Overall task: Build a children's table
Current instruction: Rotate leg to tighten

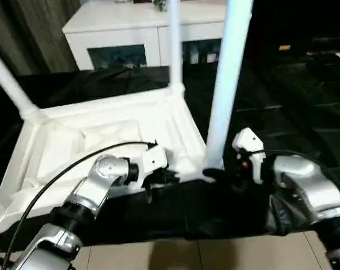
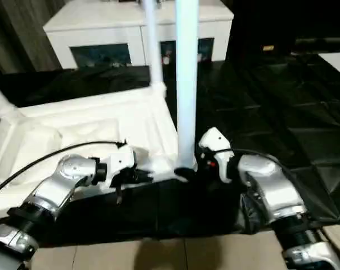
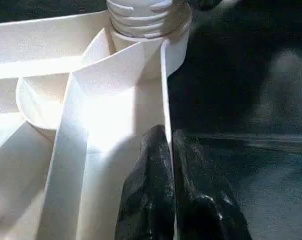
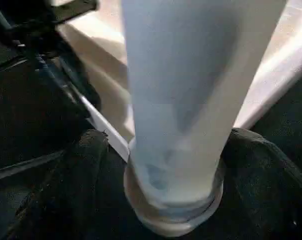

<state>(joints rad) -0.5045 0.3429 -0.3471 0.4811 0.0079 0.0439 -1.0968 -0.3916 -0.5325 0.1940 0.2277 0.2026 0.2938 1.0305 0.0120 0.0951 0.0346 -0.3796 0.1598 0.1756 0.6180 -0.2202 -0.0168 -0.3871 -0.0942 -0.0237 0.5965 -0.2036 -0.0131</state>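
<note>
The white tabletop (image 1: 102, 135) lies upside down on a black sheet, ribbed side up. Two white legs stand in its far corners: one leans at the far left (image 1: 9, 81), the other is upright at the far right (image 1: 174, 45). A third leg (image 1: 227, 84) stands in the near right corner socket (image 3: 141, 60), with some of its threads (image 3: 146, 17) showing above the socket. My right gripper (image 1: 214, 175) is shut around this leg's base, with a finger (image 4: 76, 190) on either side. My left gripper (image 3: 170, 165) is shut on the tabletop's near rim, just left of that socket.
A white cabinet with glass doors (image 1: 136, 34) stands behind the tabletop. The black sheet (image 1: 288, 107) spreads to the right and towards the back. Pale floor tiles (image 1: 215, 253) show along the near edge. A black cable (image 1: 63, 169) loops over my left forearm.
</note>
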